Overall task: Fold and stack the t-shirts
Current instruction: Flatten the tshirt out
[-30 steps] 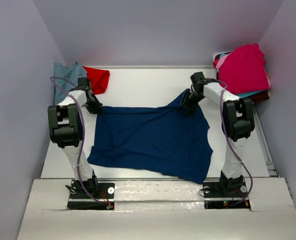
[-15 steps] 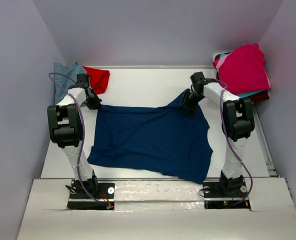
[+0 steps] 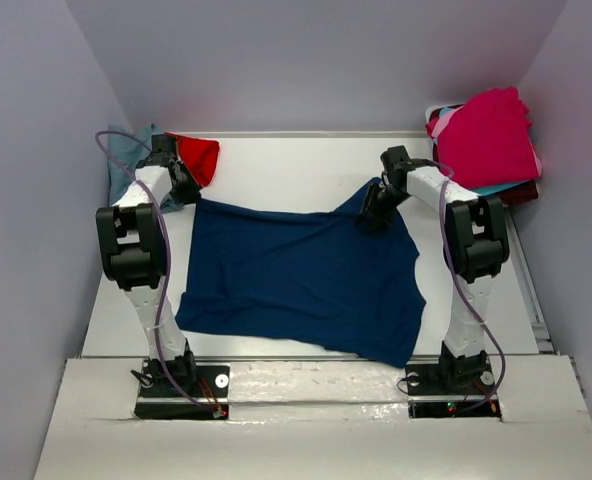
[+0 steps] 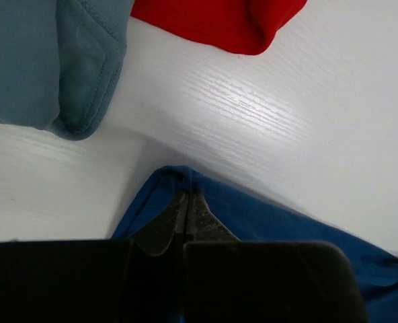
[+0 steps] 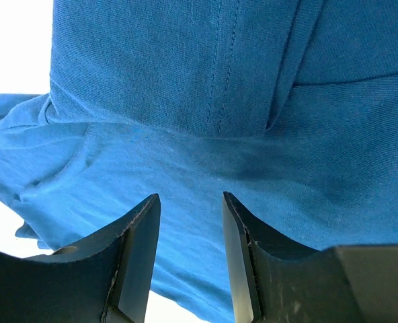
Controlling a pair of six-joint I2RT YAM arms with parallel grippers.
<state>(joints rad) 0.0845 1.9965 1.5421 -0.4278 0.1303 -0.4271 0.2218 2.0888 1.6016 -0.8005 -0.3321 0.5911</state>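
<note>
The left gripper [image 4: 187,202], at the bottom centre of its wrist view, is clamped shut on one corner of the navy t-shirt [image 3: 306,280]. The cloth rises to a small peak between the fingertips. This pinch looks meant to pull the corner outward and draw the shirt's upper edge taut, a flattening step before folding. The right gripper [image 5: 189,235] has its jaws apart over the shirt's upper right part. Blue cloth fills the gap behind them and nothing appears pinched. In the overhead view it sits at a bunched sleeve area, probably ready to take the opposite corner.

The navy t-shirt lies spread across the middle of the table [image 3: 296,160], between the two arms, with an uneven lower right edge. A blue-grey t-shirt [image 4: 44,60] and a red t-shirt [image 4: 219,20] lie at upper left, near the held corner but apart from it. A heap topped by a magenta t-shirt [image 3: 486,135] sits at upper right.

No print shows on the navy shirt, so which face is up cannot be told. Overhead, the left arm covers part of the blue-grey shirt. The colours under the magenta one show only as slivers. Whether the right fingertips touch the cloth is unclear.
</note>
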